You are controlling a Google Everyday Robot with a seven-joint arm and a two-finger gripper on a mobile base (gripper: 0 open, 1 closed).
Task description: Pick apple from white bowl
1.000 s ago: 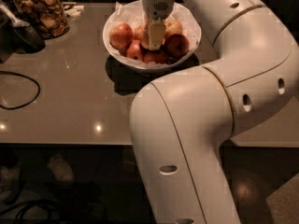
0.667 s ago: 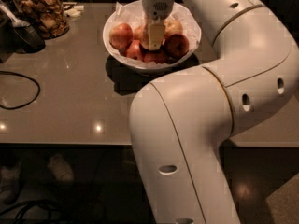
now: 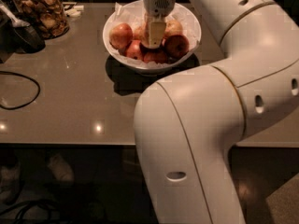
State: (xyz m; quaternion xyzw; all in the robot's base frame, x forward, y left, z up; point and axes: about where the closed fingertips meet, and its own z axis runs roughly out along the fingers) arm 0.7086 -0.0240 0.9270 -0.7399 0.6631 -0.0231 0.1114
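1. Step in hand: the grasp. The gripper [image 3: 155, 40] is down inside the bowl [image 3: 135, 65], far on the surface [image 3: 70, 92].
2. The apple [image 3: 141, 32] sits mid-bowl, against the gripper's left side and largely hidden.
3. Grip state: cannot tell.
4. Next move likely calls for a confirmed hold, then a straight lift.

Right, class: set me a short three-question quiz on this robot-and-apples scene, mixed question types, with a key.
1. True or false: the end effector is down among the apples in the bowl.
2. What stands at the back left of the table? A) a jar B) a second bowl C) a laptop
3. Fill in: a black ___ lies looped near the table's left edge.

Key: 1 true; 2 A; 3 cable.
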